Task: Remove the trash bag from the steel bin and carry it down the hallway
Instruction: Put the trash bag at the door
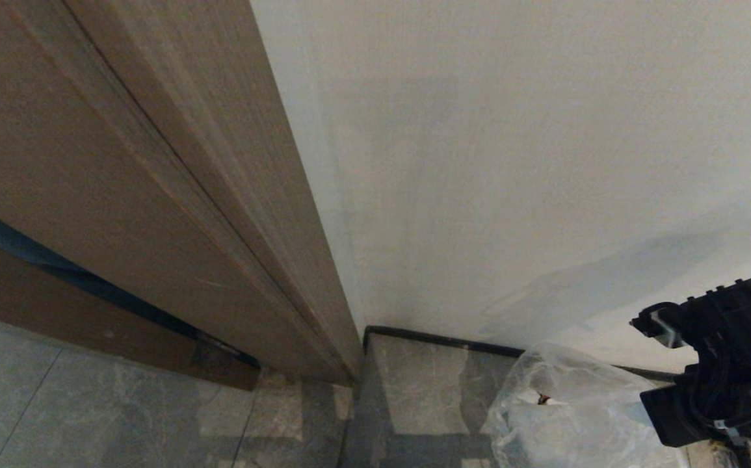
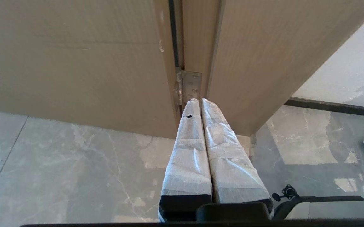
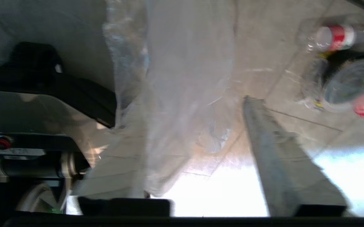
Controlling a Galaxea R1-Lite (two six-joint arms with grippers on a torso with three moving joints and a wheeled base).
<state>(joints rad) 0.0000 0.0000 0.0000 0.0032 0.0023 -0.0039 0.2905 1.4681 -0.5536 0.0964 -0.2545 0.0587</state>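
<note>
Down by the wall, the trash bag [image 1: 570, 409] sat on the floor tiles [image 1: 121, 416] of the hallway, a clear crinkled heap beside the black baseboard [image 1: 440, 341] and to the right of the wooden door frame [image 1: 173, 162]. In the right wrist view the bag [image 3: 182, 94] showed as a long sheet of film running lengthwise away from the camera, along one finger; which end was its mouth I couldn't tell. The right gripper [image 3: 200, 138] had its jaws spread wide, one finger [image 3: 282, 157] standing clear of the film, the other behind it; whether that one touched the bag I couldn't tell. The right arm's wrist [image 1: 720, 364] hung low, just beside the bag. Loose litter lay near: a red-labelled bottle [image 3: 339, 37]. The left gripper [image 2: 199, 104] pointed at a door hinge [image 2: 189, 85], its wrapped fingers [image 2: 188, 157] pressed together, holding nothing.
</note>
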